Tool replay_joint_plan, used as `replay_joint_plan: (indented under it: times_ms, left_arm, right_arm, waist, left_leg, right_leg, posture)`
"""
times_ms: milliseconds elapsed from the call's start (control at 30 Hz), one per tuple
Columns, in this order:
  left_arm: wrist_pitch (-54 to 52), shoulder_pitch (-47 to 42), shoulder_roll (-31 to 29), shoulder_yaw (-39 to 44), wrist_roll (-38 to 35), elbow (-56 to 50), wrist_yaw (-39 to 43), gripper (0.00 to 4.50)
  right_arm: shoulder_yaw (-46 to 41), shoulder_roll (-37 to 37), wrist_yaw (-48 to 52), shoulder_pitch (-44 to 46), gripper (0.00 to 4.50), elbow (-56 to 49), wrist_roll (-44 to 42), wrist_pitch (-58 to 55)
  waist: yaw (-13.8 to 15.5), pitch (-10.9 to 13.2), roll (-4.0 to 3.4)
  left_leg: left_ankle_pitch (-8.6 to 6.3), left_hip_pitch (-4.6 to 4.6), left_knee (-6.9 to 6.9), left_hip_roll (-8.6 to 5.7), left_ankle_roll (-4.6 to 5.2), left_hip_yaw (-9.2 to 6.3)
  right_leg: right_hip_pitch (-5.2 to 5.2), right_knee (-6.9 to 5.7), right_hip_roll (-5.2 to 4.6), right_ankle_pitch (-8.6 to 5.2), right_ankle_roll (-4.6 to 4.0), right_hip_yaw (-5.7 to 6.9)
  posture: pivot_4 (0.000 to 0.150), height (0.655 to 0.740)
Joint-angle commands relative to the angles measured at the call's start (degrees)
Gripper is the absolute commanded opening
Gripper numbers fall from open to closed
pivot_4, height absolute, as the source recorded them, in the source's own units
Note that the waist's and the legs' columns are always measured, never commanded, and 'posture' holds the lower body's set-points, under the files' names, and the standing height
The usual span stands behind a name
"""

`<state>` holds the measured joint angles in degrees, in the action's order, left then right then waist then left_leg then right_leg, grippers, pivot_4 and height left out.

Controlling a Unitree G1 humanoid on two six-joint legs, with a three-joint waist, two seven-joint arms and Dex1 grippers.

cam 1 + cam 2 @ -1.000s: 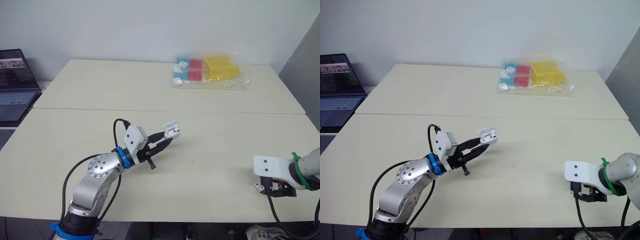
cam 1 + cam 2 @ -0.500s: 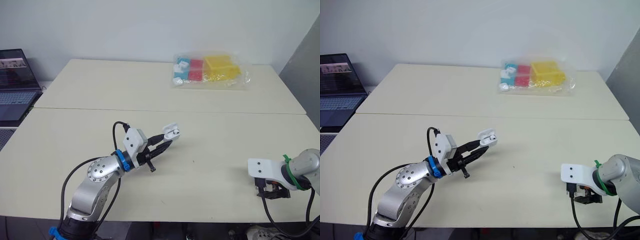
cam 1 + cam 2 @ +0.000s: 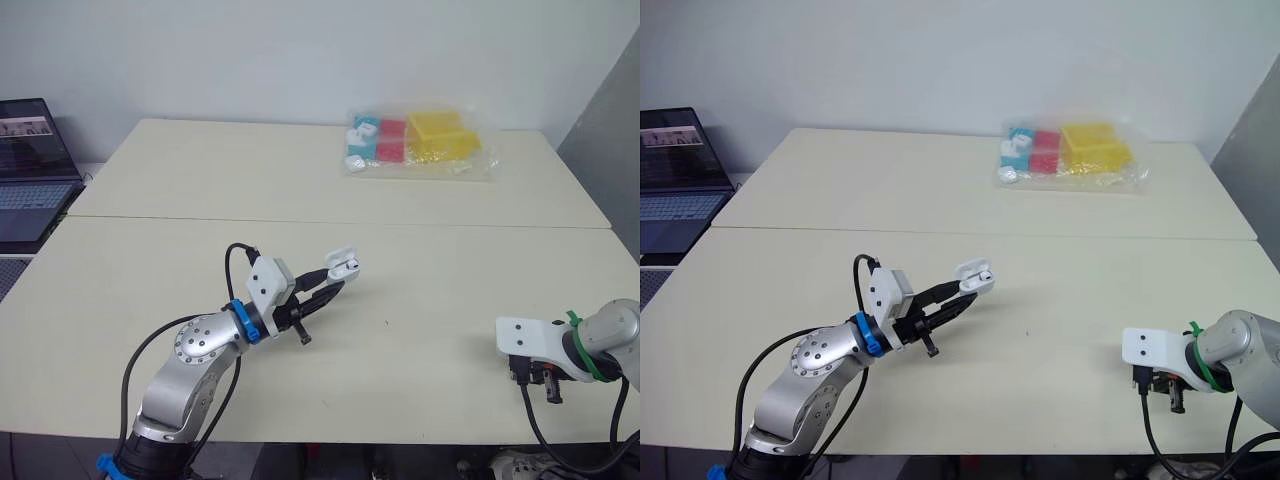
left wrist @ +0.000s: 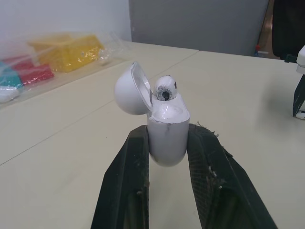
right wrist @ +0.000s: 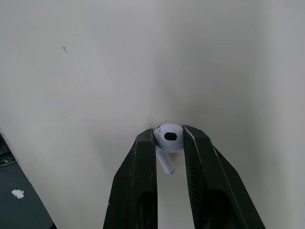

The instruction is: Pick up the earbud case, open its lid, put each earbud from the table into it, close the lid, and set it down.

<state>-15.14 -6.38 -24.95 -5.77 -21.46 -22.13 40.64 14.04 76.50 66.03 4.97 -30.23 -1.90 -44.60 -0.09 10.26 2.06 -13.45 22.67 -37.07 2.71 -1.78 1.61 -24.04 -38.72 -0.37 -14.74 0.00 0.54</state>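
My left gripper (image 4: 167, 143) is shut on the white earbud case (image 4: 167, 129), held above the middle of the table (image 3: 430, 300). The case lid (image 4: 127, 88) is swung open and one earbud (image 4: 165, 89) sits in the case. In the eye views the case (image 3: 343, 264) shows at the tips of the left fingers. At the table's front right, my right gripper (image 5: 169, 138) points down at the tabletop, its two fingers closed around the head of a white earbud (image 5: 167, 138). The right gripper (image 3: 540, 378) hangs under its white wrist block.
A clear bag of coloured blocks (image 3: 420, 140) lies at the back of the far table. A laptop (image 3: 30, 170) stands off the left edge. A seam (image 3: 400, 223) runs between the two tabletops.
The right gripper's fingers have closed onto the earbud on the table. The left arm has shifted the case slightly.
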Motion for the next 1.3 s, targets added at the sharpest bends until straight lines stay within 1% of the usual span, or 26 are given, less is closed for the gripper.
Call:
replay_joint_plan:
  times_ms: [33,167,233,333,400,533,633,767,800,900,1000,1100,1300]
  left_arm:
    - [0.6,-0.6,-0.1,0.6,-0.2,-1.7,0.1,0.78]
    - [1.1,-1.3,0.0,0.8,-0.3,-0.6,0.4,0.78]
    - [1.0,-2.0,0.5,1.1,-1.0,0.0,0.5,0.78]
    - [1.3,-3.2,1.5,0.8,-1.8,0.1,0.8,0.78]
    - [1.5,-4.9,2.5,0.7,-1.9,1.0,0.5,0.78]
    - [2.7,-7.6,3.6,0.2,-1.5,3.3,1.6,0.78]
    - [4.2,-9.4,4.4,0.2,-1.4,4.7,2.4,0.78]
    - [5.9,-10.6,6.0,-0.7,-0.9,6.2,2.8,0.78]
    - [6.1,-10.5,6.5,-1.2,-0.7,6.0,2.7,0.78]
    - [6.0,-11.0,7.3,-1.7,-0.5,6.4,2.5,0.78]
    - [5.0,-11.8,7.8,-1.5,-1.0,6.4,2.0,0.78]
    - [4.2,-12.5,7.9,-1.3,-1.5,6.3,2.1,0.78]
    - [3.4,-13.4,8.1,-1.0,-2.0,6.6,2.0,0.78]
  right_arm:
    - [-2.1,-0.2,-0.1,-0.5,0.41,-0.2,-1.0,0.3]
    - [-5.4,-0.6,0.5,0.0,0.41,-0.2,-3.1,2.3]
    - [-9.8,-1.9,1.8,0.9,0.41,-1.9,-7.7,1.0]
    - [-16.6,-6.4,2.1,2.8,0.41,-5.3,-15.5,-0.4]
    - [-20.2,-12.6,-0.9,6.3,0.41,-8.2,-22.2,-4.1]
    - [-23.0,-24.0,-8.4,12.7,0.41,-10.8,-31.8,-10.5]
    - [-25.4,-35.5,-15.6,15.3,0.41,-10.8,-37.7,-8.5]
    - [-24.4,-45.6,-25.6,18.2,0.41,-11.0,-39.7,-8.4]
    - [-23.8,-47.7,-27.7,18.5,0.41,-11.1,-39.1,-7.1]
    - [-22.2,-51.5,-31.9,19.1,0.41,-10.5,-38.2,-5.6]
    - [-20.5,-56.2,-36.5,19.2,0.41,-9.8,-39.2,-5.5]
    - [-17.9,-58.4,-38.5,19.8,0.41,-8.6,-37.2,-3.5]
    - [-13.9,-59.9,-40.3,20.3,0.41,-7.0,-34.5,0.3]
  waist:
    - [0.0,0.0,0.00]
    - [0.0,0.0,0.00]
    - [0.0,0.0,0.00]
    - [0.0,0.0,0.00]
    - [0.0,0.0,0.02]
    - [0.0,0.0,0.06]
    - [0.0,0.0,0.10]
    - [0.0,0.0,0.08]
    - [0.0,0.0,0.07]
    - [0.0,0.0,0.07]
    - [-0.1,0.0,0.06]
    - [-0.1,0.0,0.06]
    - [-0.1,0.0,0.05]
  left_leg:
    - [0.00,0.00,0.00,0.00,0.00,0.00]
    - [0.00,0.00,0.01,0.00,0.00,0.01]
    - [0.00,0.01,0.01,0.00,0.00,-0.01]
    - [0.00,0.00,0.00,0.01,0.00,-0.01]
    - [0.00,0.02,0.00,0.00,0.00,-0.06]
    - [0.00,0.04,-0.06,0.01,0.00,-0.11]
    - [0.00,0.06,-0.06,0.00,0.00,-0.11]
    - [0.00,0.11,-0.07,0.00,0.00,-0.09]
    - [0.00,0.10,-0.07,0.00,0.00,-0.09]
    - [0.00,0.12,-0.06,0.00,0.00,-0.10]
    - [0.00,0.10,-0.05,0.02,0.01,-0.11]
    - [0.01,0.07,-0.05,0.03,0.01,-0.11]
    - [0.01,0.09,-0.04,0.02,0.02,-0.10]
  right_leg:
    - [0.00,0.00,0.00,0.00,0.00,0.00]
    - [-0.01,-0.01,0.00,0.00,0.00,0.00]
    - [-0.01,-0.01,0.01,0.00,0.00,0.02]
    - [-0.01,-0.02,0.04,0.00,0.00,0.00]
    - [0.00,-0.03,0.06,0.00,0.00,0.03]
    - [0.01,-0.09,0.09,0.01,0.01,0.02]
    - [0.01,-0.09,0.09,0.01,0.01,0.01]
    - [-0.01,-0.10,0.09,0.02,0.02,-0.01]
    - [-0.01,-0.10,0.08,0.02,0.02,-0.03]
    - [-0.02,-0.10,0.08,0.02,0.02,-0.01]
    - [-0.03,-0.13,0.09,0.02,0.01,-0.01]
    - [-0.02,-0.17,0.11,0.02,0.01,-0.01]
    - [-0.03,-0.13,0.11,0.02,0.01,-0.02]
  posture:
    - [0.150,0.7400]
    - [0.150,0.7400]
    - [0.150,0.7400]
    - [0.150,0.7400]
    - [0.150,0.7400]
    - [0.150,0.7400]
    - [0.150,0.7400]
    - [0.150,0.7400]
    - [0.150,0.7400]
    - [0.150,0.7400]
    - [0.150,0.7400]
    - [0.150,0.7400]
    - [0.150,0.7400]
